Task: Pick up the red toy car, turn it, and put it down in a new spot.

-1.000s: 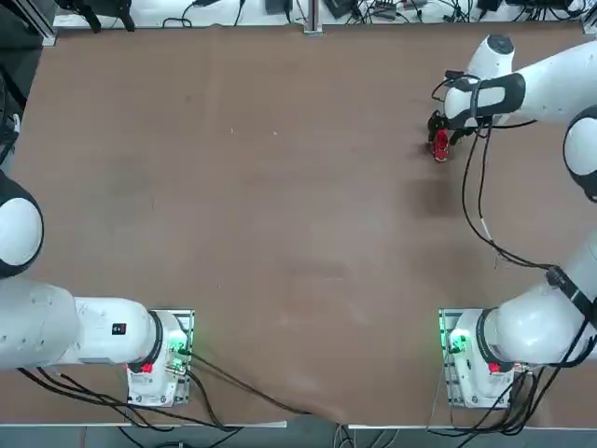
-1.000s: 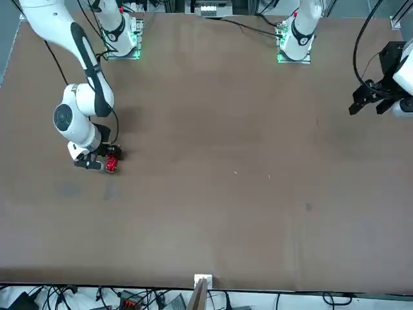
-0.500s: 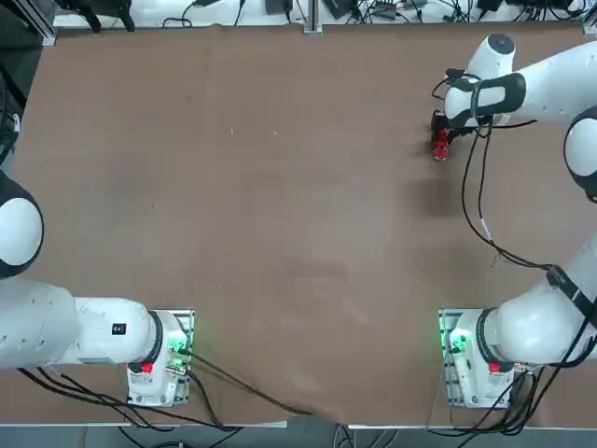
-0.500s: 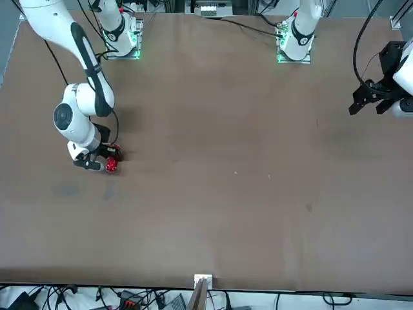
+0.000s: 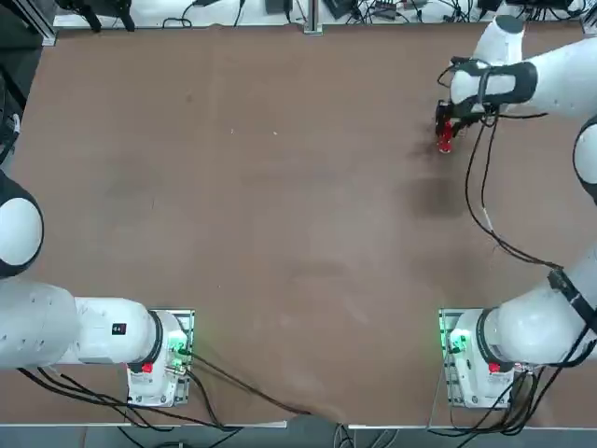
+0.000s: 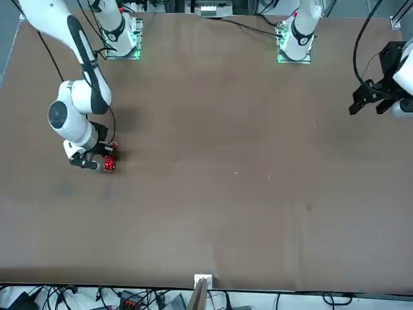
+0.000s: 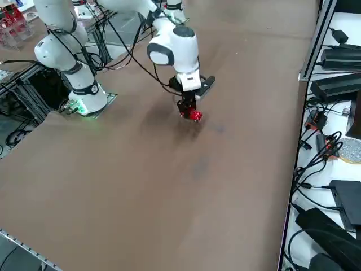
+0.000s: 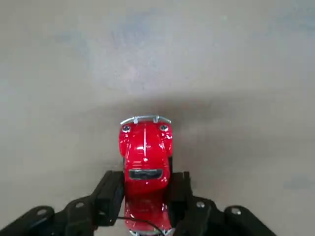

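The red toy car (image 8: 145,152) is a small glossy bright-red car with a silver bumper. It sits lengthwise between the black fingers (image 8: 110,191) of my right gripper (image 8: 146,186), which is shut on its rear half. In the top view the right gripper (image 5: 447,127) is at the far right of the brown table (image 5: 280,205), with the car (image 5: 446,142) below it. The side view shows the car (image 7: 194,115) slightly off the tabletop, over a faint shadow. In the front view the car (image 6: 108,165) is at the left, under the gripper (image 6: 97,159).
The working arm's white base (image 5: 466,359) with green lights stands at the near right. A black cable (image 5: 480,196) hangs from the arm over the table. Power bricks and cables (image 7: 338,84) lie beyond the table's far edge, close to the gripper. The table's far edge (image 5: 308,28) is near too.
The right gripper has shut on the car. It then rose a little, with the car in its fingers.
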Robot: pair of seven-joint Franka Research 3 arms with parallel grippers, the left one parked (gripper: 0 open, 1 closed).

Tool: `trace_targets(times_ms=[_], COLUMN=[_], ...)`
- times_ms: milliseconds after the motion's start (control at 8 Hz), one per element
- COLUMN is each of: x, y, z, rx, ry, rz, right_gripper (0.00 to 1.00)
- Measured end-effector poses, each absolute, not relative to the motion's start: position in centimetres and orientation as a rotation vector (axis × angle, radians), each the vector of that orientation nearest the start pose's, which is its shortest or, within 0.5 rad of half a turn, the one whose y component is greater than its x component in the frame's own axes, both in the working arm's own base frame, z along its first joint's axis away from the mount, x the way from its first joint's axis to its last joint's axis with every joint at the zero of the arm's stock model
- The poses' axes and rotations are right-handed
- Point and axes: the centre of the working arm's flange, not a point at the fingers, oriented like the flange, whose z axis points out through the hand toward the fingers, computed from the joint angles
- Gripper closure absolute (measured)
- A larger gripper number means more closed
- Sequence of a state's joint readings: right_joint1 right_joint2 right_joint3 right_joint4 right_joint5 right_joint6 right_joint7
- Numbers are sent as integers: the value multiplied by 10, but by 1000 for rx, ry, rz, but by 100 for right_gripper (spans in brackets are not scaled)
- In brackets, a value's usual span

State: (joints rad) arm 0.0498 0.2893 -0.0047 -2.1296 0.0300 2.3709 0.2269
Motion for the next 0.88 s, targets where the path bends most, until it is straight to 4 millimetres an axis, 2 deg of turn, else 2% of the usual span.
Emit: trace_targets(times_ms=[375, 500, 625, 750, 875], x=[602, 612, 620, 626, 631], y=[-17, -32, -45, -61, -88], z=[384, 411, 427, 434, 433], rx=[-3044, -2997, -2934, -2858, -2774], ry=[713, 876, 1054, 1241, 1429], rz=[86, 44, 1, -25, -34], right_gripper=[50, 50, 50, 50, 50])
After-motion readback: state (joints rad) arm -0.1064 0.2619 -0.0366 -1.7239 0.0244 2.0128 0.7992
